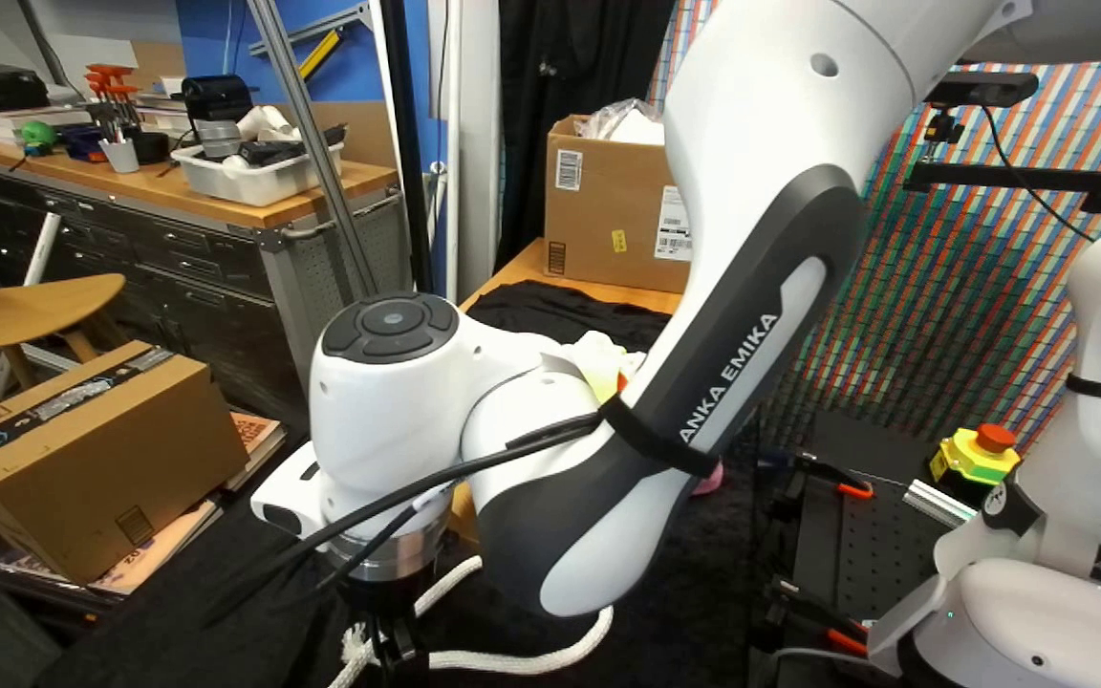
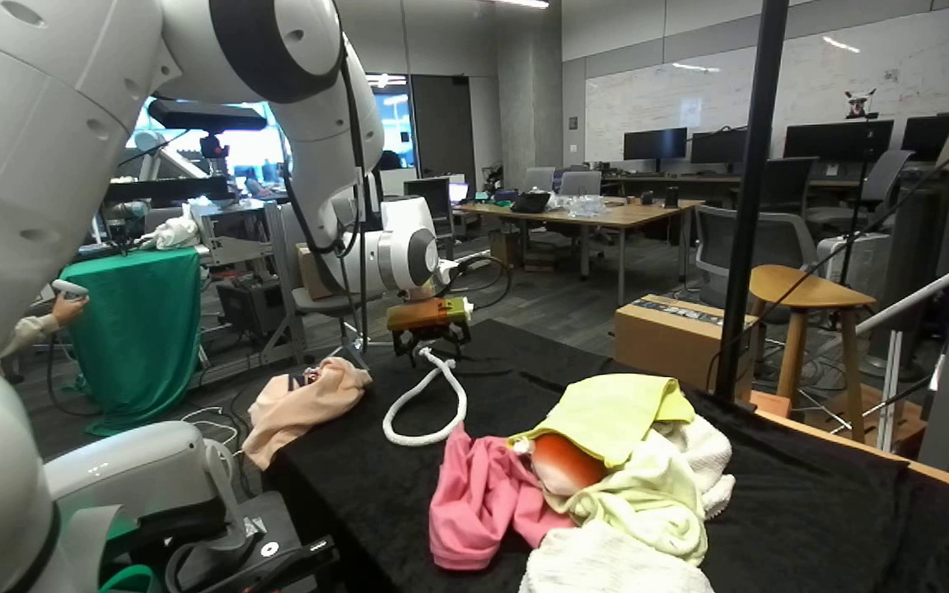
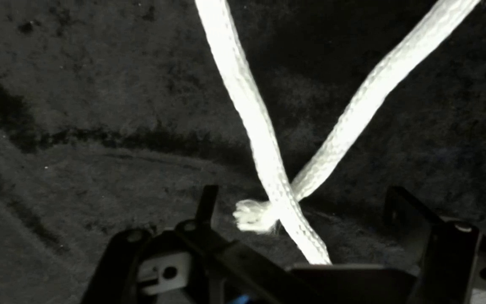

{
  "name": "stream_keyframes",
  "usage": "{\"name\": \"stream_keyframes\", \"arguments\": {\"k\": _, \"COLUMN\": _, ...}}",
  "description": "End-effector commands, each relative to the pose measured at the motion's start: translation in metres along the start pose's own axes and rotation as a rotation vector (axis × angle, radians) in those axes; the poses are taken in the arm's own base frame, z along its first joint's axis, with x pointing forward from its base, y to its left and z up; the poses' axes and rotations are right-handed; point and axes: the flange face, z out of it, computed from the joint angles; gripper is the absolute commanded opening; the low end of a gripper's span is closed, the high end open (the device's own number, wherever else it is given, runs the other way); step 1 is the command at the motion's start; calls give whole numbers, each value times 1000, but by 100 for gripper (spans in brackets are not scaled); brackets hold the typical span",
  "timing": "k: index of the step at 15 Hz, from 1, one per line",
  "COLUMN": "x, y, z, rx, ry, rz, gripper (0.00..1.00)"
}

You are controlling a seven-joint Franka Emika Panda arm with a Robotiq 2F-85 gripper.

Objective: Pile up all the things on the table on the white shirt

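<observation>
In the wrist view the gripper [image 3: 302,200] has its jaws spread wide; the thick white rope [image 3: 249,105] crosses itself in the gap, clear of both jaws, with one end frayed. A strand runs out of sight at the gripper's body. Beneath it the table [image 3: 112,185] is covered in black, velvety fabric, ridged and unevenly brushed.

In an exterior view the rope forms a loop on that fabric, its far end at the gripper and its near curve just beside the pink cloth [image 2: 479,502]. Next to the pink cloth sits a red-orange rounded object [image 2: 561,463], partly covered by a yellow-green cloth [image 2: 614,412]. A paler green cloth [image 2: 656,511] lies bunched there, touching the white shirt [image 2: 614,564] at the near side. A peach garment [image 2: 310,403] lies at the table's edge. Beyond are a cardboard box [image 2: 664,350], a wooden stool [image 2: 808,287], a desk [image 2: 647,217] and a wall-mounted whiteboard [image 2: 689,91].

In an exterior view the white robot arm [image 1: 751,124] hides much of the table; the rope shows beside the gripper. Around it stand a workbench [image 1: 111,239] with dark drawers, bearing a white plastic tub [image 1: 254,183], a labelled carton [image 1: 608,210], a striped curtain [image 1: 875,315] and a red emergency-stop button [image 1: 995,438].
</observation>
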Motion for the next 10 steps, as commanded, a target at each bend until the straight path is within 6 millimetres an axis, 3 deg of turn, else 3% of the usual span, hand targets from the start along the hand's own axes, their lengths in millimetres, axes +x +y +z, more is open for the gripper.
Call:
{"name": "stream_keyframes", "arguments": {"k": 1, "x": 9, "y": 11, "z": 8, "rx": -20, "ry": -11, "rz": 24, "gripper": 100}}
{"name": "stream_keyframes", "arguments": {"k": 5, "x": 9, "y": 17, "z": 12, "rx": -19, "ry": -16, "rz": 36, "gripper": 100}}
{"name": "stream_keyframes", "arguments": {"k": 6, "x": 10, "y": 18, "z": 13, "rx": -21, "ry": -15, "rz": 37, "gripper": 95}}
{"name": "stream_keyframes", "arguments": {"k": 8, "x": 10, "y": 19, "z": 11, "rx": -19, "ry": -14, "rz": 40, "gripper": 71}}
{"name": "stream_keyframes", "arguments": {"k": 10, "x": 10, "y": 20, "z": 13, "rx": -20, "ry": -13, "rz": 43, "gripper": 64}}
